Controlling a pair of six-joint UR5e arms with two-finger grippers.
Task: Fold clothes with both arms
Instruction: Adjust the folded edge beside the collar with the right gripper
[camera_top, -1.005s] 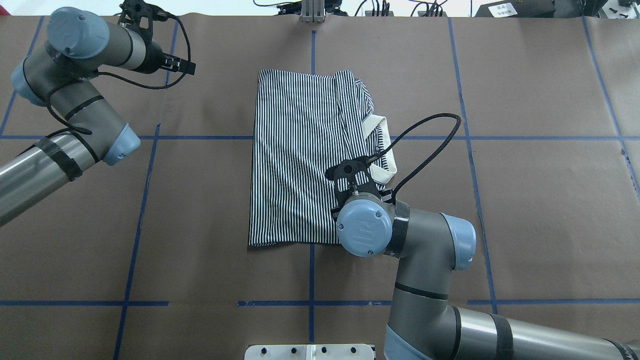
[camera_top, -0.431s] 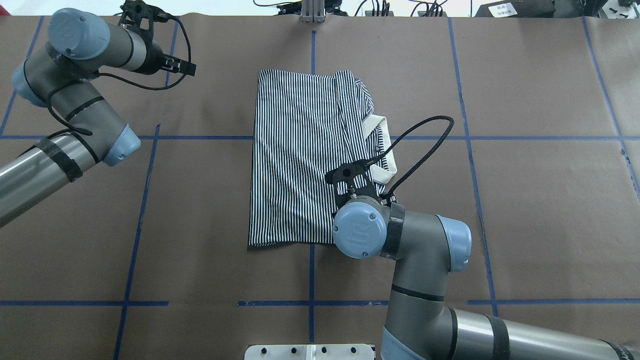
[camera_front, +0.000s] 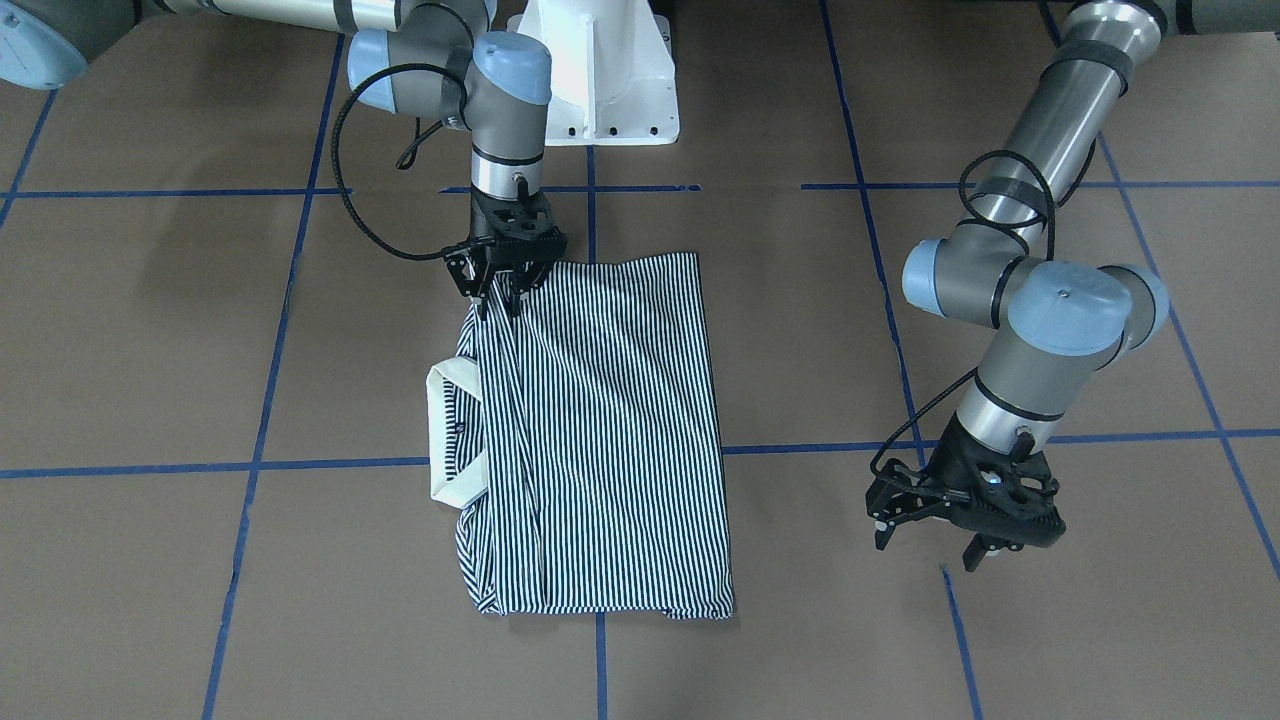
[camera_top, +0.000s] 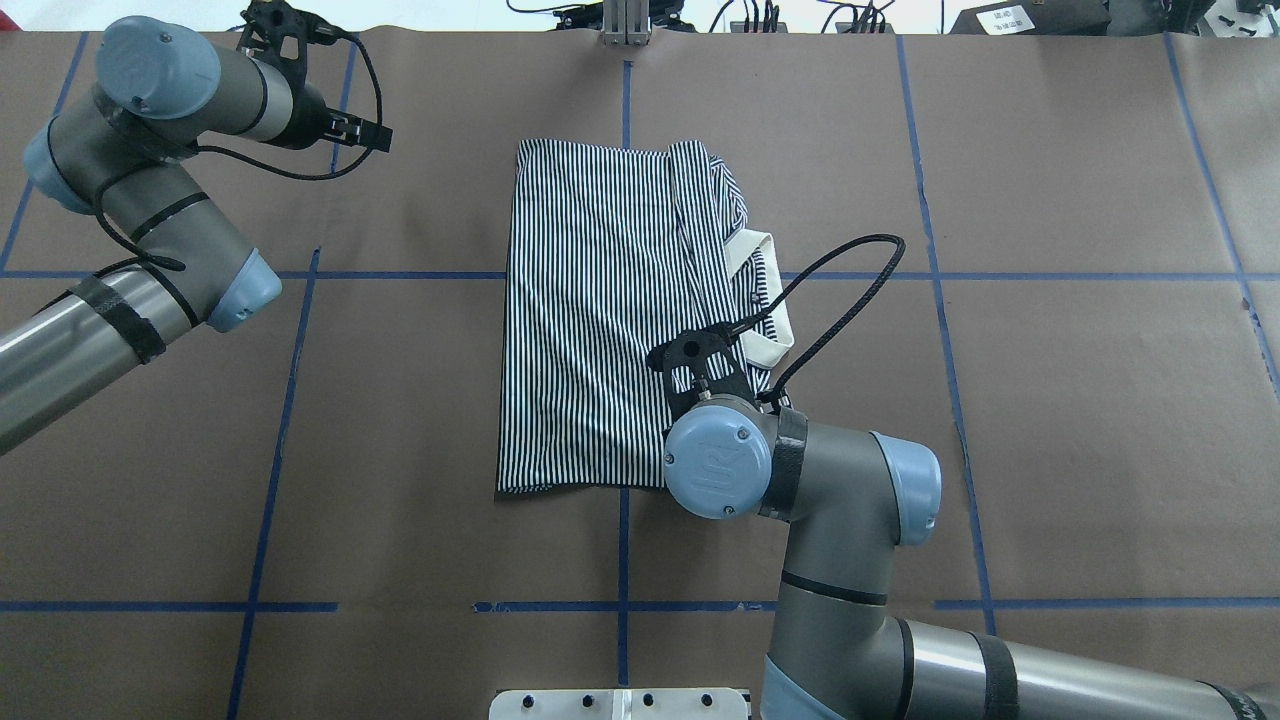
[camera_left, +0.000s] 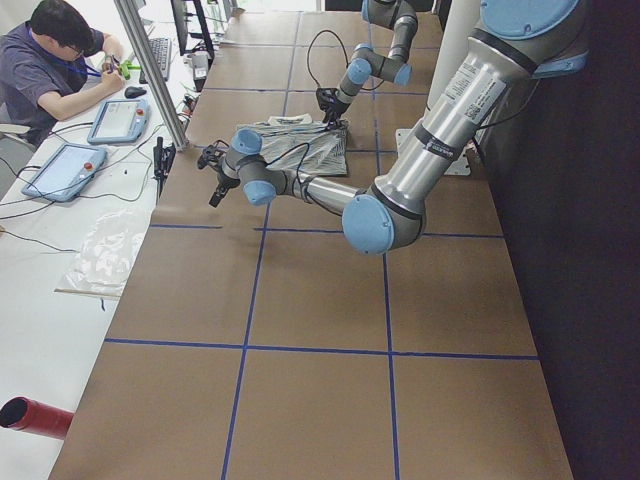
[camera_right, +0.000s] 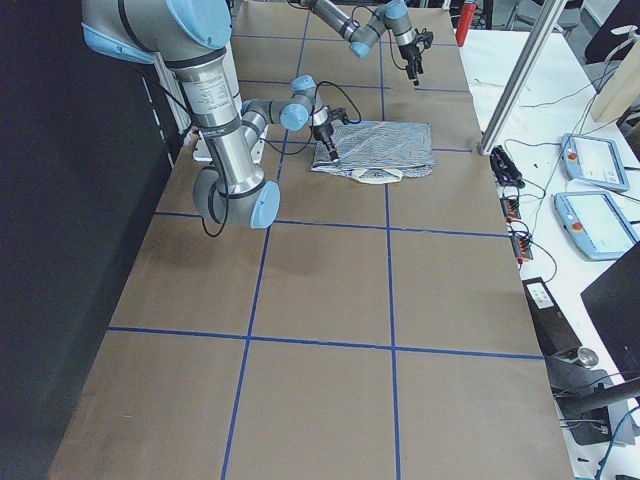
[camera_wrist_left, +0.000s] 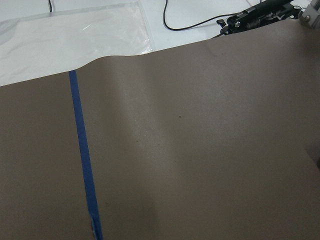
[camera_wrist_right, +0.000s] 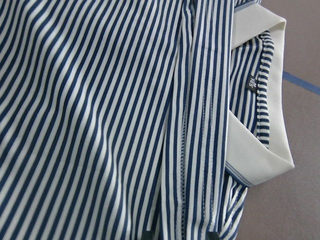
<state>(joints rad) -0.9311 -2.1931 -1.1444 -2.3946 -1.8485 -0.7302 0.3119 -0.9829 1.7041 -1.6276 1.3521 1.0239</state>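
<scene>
Table (camera_top: 1050, 400): top covered edge to edge in brown paper (camera_top: 400, 420), marked into a grid by blue tape lines (camera_top: 268, 500). Striped shirt (camera_top: 590, 320), folded flat, at the centre of the surface. White base (camera_front: 600, 90) at the middle of the robot-side edge.

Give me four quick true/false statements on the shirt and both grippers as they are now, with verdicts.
1. The left gripper hangs over bare table, clear of the polo shirt. True.
2. The left gripper is shut. False: its jaws stand open.
3. The cream collar sticks out on the robot's left side. False: it sticks out on the robot's right.
4. The right gripper is at the shirt corner nearest the white pedestal. True.
</scene>
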